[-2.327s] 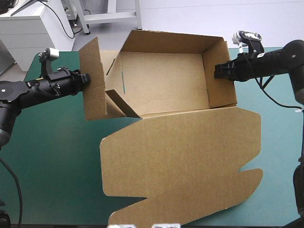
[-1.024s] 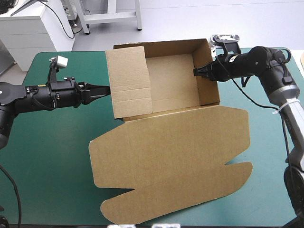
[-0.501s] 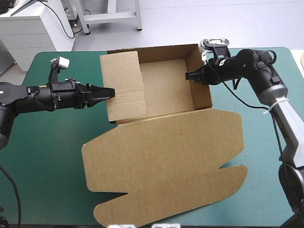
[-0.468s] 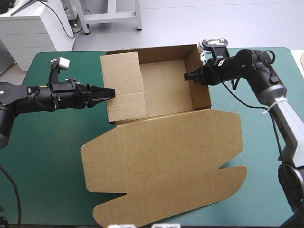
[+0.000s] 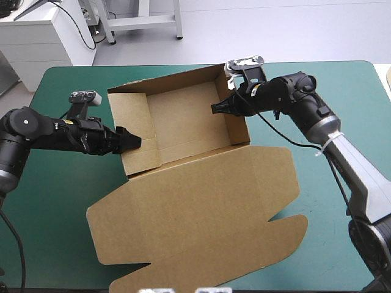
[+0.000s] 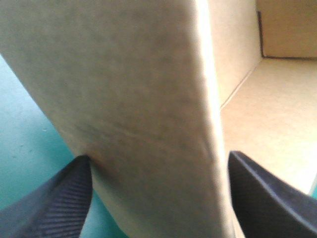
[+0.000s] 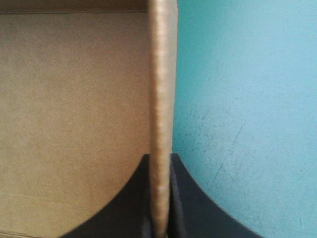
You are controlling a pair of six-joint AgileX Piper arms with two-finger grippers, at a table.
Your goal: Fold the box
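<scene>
The brown box (image 5: 183, 119) sits as an open tray, turned at a slant, with its lid (image 5: 195, 213) lying flat toward the table's near edge. My left gripper (image 5: 135, 141) is at the tray's left wall (image 6: 148, 99). Its fingers (image 6: 59, 203) are open, one on each side of that wall, as the left wrist view shows around the left gripper (image 6: 159, 157). My right gripper (image 5: 219, 108) reaches over the middle of the right wall. In the right wrist view the right gripper (image 7: 160, 158) is shut on the top edge of the right wall (image 7: 161, 89).
The teal-green cover (image 5: 55, 207) shows to the left and right of the box. The lid's cut tabs (image 5: 269, 241) reach almost to the table's near edge. The right arm stretches across the table's right half.
The box has slid and turned toward the near left. The right gripper went with it, still holding the right wall. The left gripper opened and now straddles the left wall.
</scene>
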